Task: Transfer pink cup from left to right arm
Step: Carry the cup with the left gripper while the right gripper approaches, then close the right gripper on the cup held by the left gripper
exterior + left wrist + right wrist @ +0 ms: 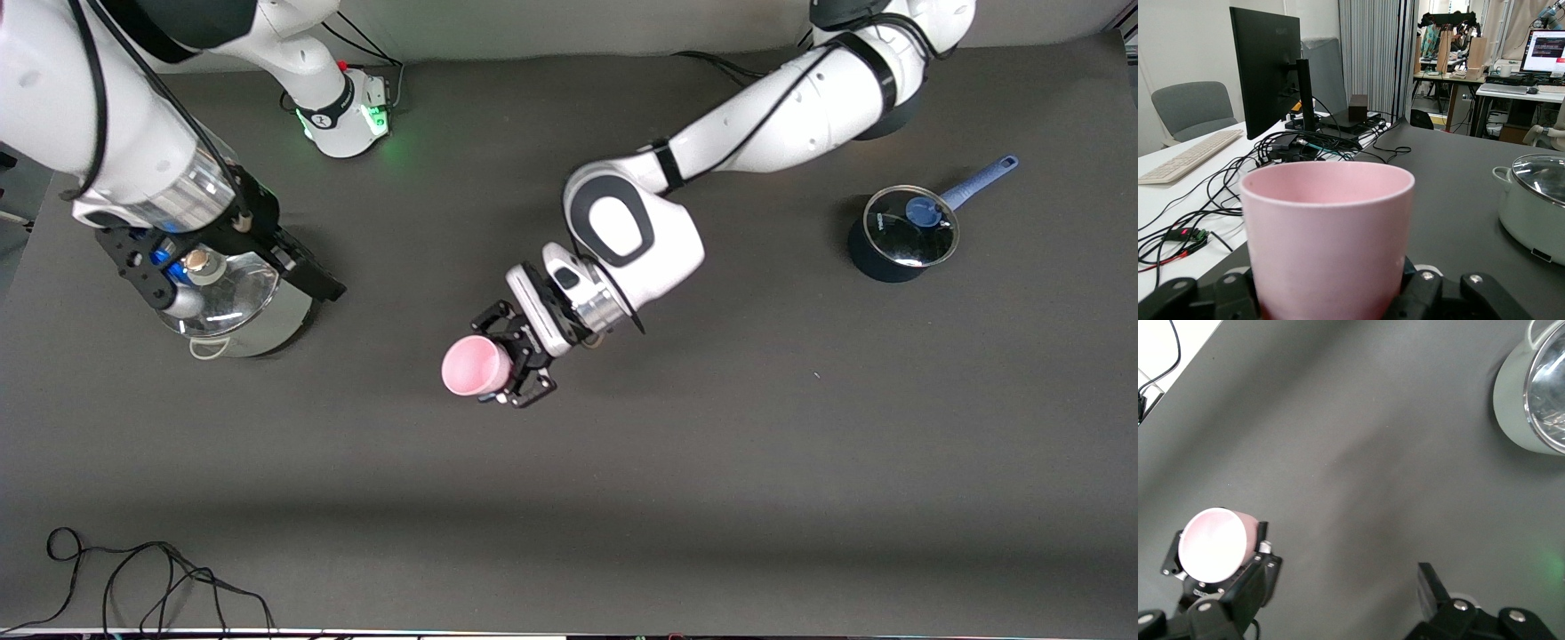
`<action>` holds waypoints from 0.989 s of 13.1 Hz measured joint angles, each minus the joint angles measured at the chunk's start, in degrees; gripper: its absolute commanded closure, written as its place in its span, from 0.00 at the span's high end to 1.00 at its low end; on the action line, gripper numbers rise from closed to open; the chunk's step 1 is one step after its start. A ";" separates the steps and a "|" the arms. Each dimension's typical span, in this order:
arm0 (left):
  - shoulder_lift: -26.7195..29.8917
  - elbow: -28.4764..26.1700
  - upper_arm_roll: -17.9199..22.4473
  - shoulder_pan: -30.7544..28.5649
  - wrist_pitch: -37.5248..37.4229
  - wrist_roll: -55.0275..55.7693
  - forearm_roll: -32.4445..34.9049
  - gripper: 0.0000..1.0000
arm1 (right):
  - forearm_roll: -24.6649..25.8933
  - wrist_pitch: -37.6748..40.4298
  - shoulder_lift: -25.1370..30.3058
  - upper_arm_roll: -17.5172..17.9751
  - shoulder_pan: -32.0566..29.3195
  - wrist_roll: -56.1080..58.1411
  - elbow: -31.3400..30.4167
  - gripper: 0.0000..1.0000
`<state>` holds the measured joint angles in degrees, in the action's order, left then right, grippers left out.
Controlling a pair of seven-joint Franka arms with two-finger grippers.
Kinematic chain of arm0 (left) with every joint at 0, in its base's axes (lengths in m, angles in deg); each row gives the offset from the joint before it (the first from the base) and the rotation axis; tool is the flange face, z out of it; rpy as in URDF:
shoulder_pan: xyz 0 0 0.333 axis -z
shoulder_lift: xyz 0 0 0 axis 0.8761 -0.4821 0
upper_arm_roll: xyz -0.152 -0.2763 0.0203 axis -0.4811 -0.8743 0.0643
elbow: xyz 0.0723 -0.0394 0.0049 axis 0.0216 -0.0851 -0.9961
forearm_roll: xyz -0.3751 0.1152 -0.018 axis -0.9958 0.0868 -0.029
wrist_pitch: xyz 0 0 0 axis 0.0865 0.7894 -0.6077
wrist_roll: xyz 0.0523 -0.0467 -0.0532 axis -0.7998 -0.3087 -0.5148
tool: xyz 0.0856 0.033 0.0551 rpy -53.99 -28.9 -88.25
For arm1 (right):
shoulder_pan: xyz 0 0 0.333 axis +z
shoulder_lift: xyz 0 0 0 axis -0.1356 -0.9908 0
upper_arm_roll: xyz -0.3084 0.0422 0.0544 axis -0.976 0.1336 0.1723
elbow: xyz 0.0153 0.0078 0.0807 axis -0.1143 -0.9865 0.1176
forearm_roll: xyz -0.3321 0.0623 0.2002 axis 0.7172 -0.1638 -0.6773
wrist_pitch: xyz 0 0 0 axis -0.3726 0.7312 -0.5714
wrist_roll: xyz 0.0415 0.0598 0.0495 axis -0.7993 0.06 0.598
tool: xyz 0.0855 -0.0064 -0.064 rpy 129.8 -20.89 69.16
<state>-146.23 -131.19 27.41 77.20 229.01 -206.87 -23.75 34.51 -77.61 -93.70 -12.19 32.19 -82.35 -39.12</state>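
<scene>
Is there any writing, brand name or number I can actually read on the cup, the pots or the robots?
No text can be read.
Pink cup: plain, no marking.
Blue pot's glass lid: a small dark label at its rim, too small to read.
Right arm's base: a round mark on its black band, too small to read.

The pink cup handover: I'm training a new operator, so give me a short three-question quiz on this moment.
1. True or false: the left gripper is shut on the pink cup.
2. The right gripper is over which thing?
A. the blue pan
B. the white pot
C. the cables
3. Fill in: the right gripper's jaws are ____.

Key: 1 true; 2 B; 3 open.
</scene>
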 measured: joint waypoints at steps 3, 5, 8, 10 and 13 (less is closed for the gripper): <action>0.12 1.49 0.07 2.38 1.69 0.97 0.00 0.00 | -1.60 -0.27 -1.55 -0.01 0.04 -0.52 1.75 1.00; 1.08 1.73 0.07 2.81 2.36 2.69 0.00 0.00 | -3.77 -1.54 -1.65 -0.13 0.04 -0.67 1.91 1.00; 2.83 1.75 0.07 3.26 3.60 5.33 0.00 0.00 | -8.76 -2.85 -1.99 -0.65 -0.15 -0.85 1.91 1.00; 3.05 1.74 0.07 3.88 4.01 5.79 0.00 0.00 | -12.35 -3.31 -2.79 -0.94 -0.20 -0.87 1.89 1.00; 3.05 1.78 0.19 4.35 4.11 5.92 0.00 0.00 | -14.54 -4.43 -4.51 -0.91 -0.01 -0.87 1.80 1.00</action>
<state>-143.18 -129.41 27.61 81.56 233.12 -200.95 -23.75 19.96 -82.05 -98.21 -13.10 32.18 -83.22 -37.33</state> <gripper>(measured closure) 0.370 0.000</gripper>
